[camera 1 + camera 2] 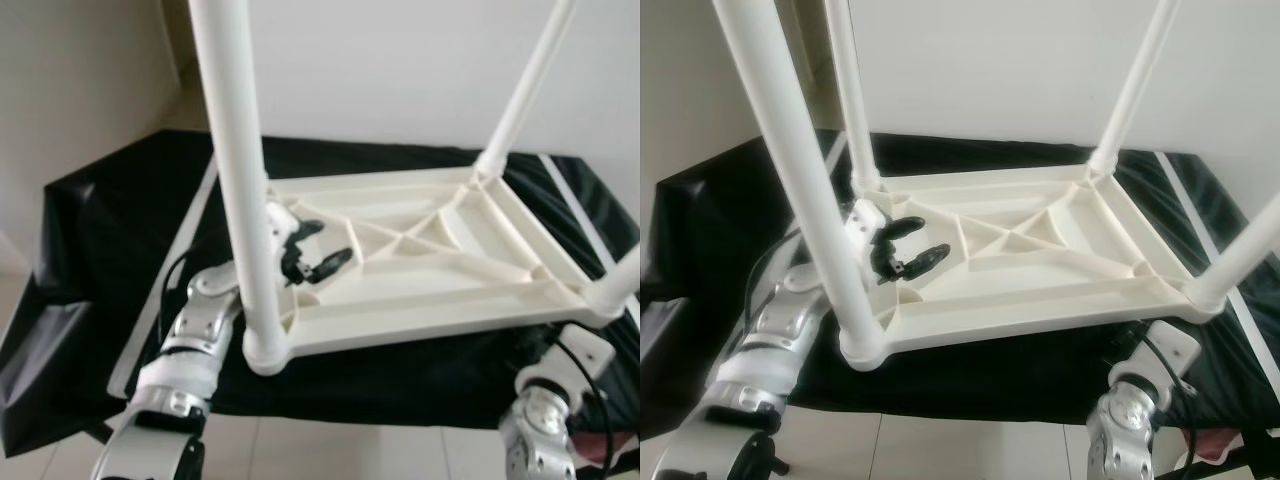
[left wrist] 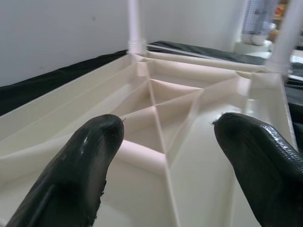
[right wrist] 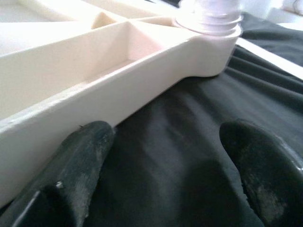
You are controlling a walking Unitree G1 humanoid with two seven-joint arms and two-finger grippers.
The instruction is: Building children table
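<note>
A white plastic children's table (image 1: pixel 420 270) lies upside down on a black cloth (image 1: pixel 100 230), its ribbed underside facing up. Its white legs stand upward from the corners: the near-left leg (image 1: pixel 240 180), the far-left leg, the far-right leg (image 1: pixel 525 90) and the near-right leg (image 1: pixel 1240 255). My left gripper (image 1: pixel 325 247) hovers open inside the underside near the left corner, nothing between its fingers (image 2: pixel 85 161). My right arm (image 1: pixel 545 420) reaches to just outside the near right edge. There my right gripper (image 3: pixel 168 135) is open over the cloth, just beside the table's rim (image 3: pixel 94 94) and a leg socket (image 3: pixel 208 19).
The cloth-covered surface ends at the front over a pale tiled floor (image 1: pixel 350 450). White strips (image 1: pixel 575 210) lie on the cloth at the left and right sides. A plain wall (image 1: pixel 380 60) rises close behind. A small red object (image 1: pixel 1210 445) lies low at the right.
</note>
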